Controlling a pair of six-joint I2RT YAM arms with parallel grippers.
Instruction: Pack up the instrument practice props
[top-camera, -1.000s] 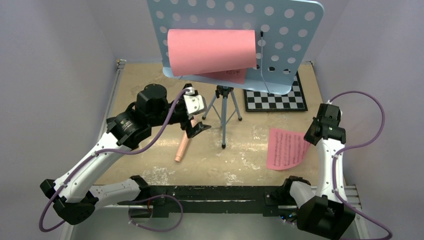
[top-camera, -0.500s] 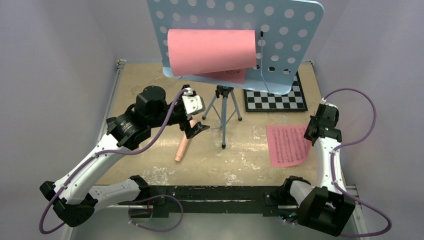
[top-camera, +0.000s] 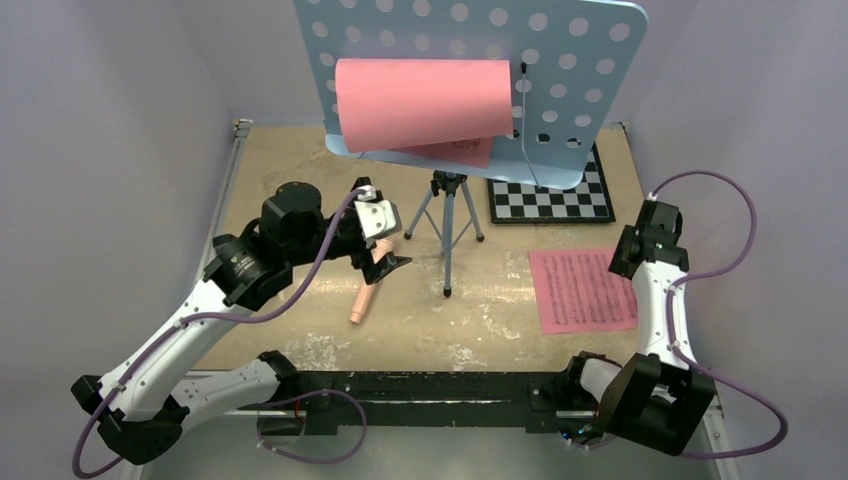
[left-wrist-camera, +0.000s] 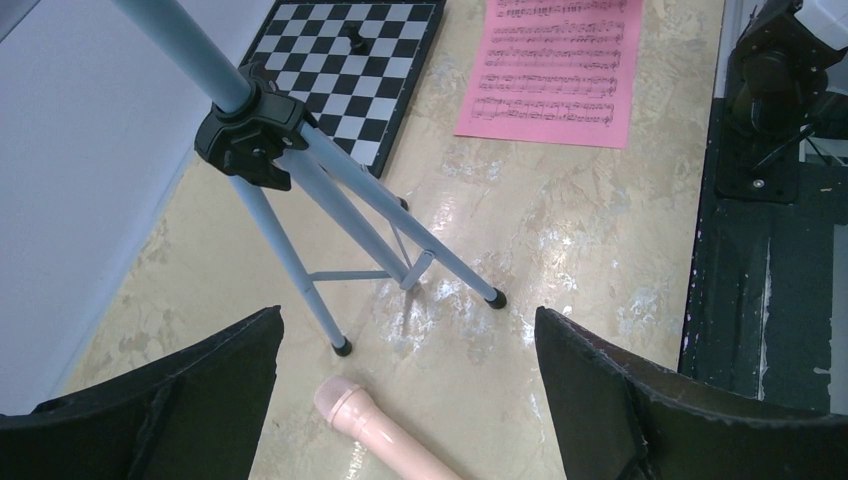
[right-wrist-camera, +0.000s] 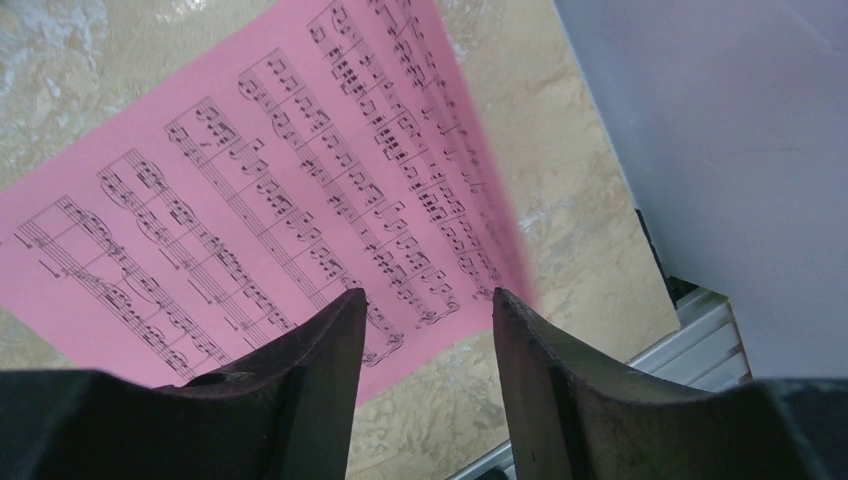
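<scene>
- The left pincer (left-wrist-camera: 410, 395) is spread as wide as it goes and holds nothing. The peach microphone (left-wrist-camera: 372, 430) lies on the table directly beneath it, its rounded head showing between the two fingers.
- Risk: the microphone is slim and round, so if one finger lands first it would likely roll or skid aside instead of being pinched.
- Risk: a foot of the music stand (left-wrist-camera: 300, 190) sits just ahead of this pincer, close beyond the microphone's head. A knock to that leg could tip the tall stand and spill the pink pages (top-camera: 425, 100) draped on its panel.
- The right pincer (right-wrist-camera: 428, 300) has its fingers parted, with nothing pinched. The loose pink sheet (right-wrist-camera: 250, 200) lies under and ahead of it. The sheet's edge nearest the pincer looks lifted and blurred, and I cannot tell whether it touches a finger.
- Risk: flat paper gives little to bite, so closing here may crease it or push it along the table.
- Edges: the table's rim (right-wrist-camera: 700, 310) and the wall are close on the right pincer's outer side, leaving little room there.
- Open room: bare table lies on the right pincer's inner side, between sheet and tripod. The chessboard (top-camera: 550, 198) is well beyond it.
</scene>
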